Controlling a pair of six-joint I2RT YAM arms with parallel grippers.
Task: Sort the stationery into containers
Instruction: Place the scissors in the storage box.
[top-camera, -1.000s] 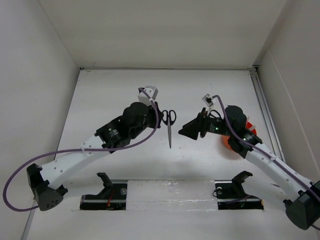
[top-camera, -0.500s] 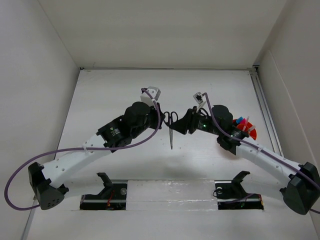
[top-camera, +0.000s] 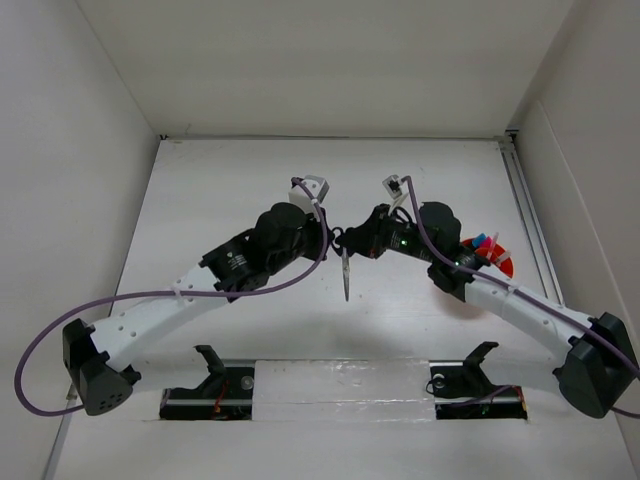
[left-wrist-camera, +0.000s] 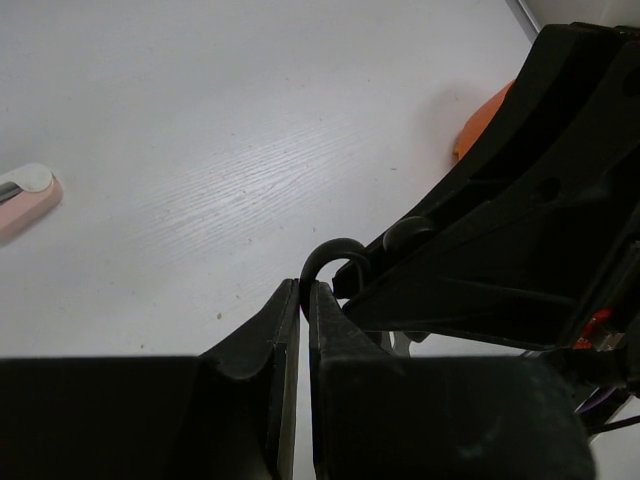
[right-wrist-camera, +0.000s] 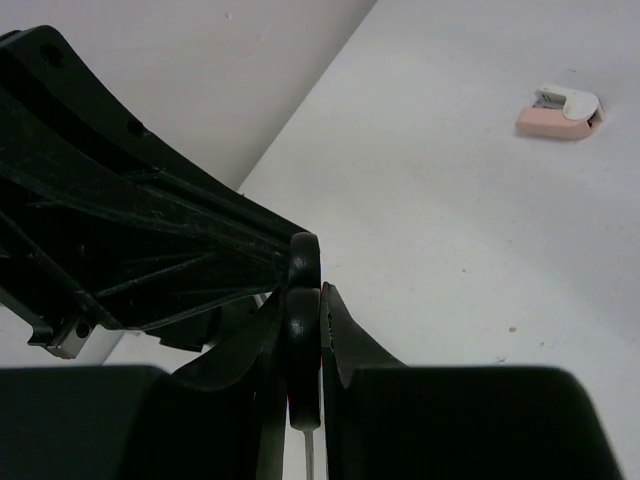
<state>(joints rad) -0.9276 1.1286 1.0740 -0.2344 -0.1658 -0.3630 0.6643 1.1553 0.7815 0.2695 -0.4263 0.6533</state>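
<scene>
Left gripper (left-wrist-camera: 304, 292) and right gripper (right-wrist-camera: 303, 295) both pinch the scissors (top-camera: 345, 275) by the handles, blade toward 6 o'clock: likely a handover toward the 3 o'clock tub (top-camera: 503, 263).

Bright even light; soft shadows; left hand (left-wrist-camera: 303, 292) sharp

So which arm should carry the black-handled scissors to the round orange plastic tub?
Right. The right gripper pinches the handle of the black-handled scissors, and the round orange plastic tub sits beside that arm, away from the left gripper.
</scene>
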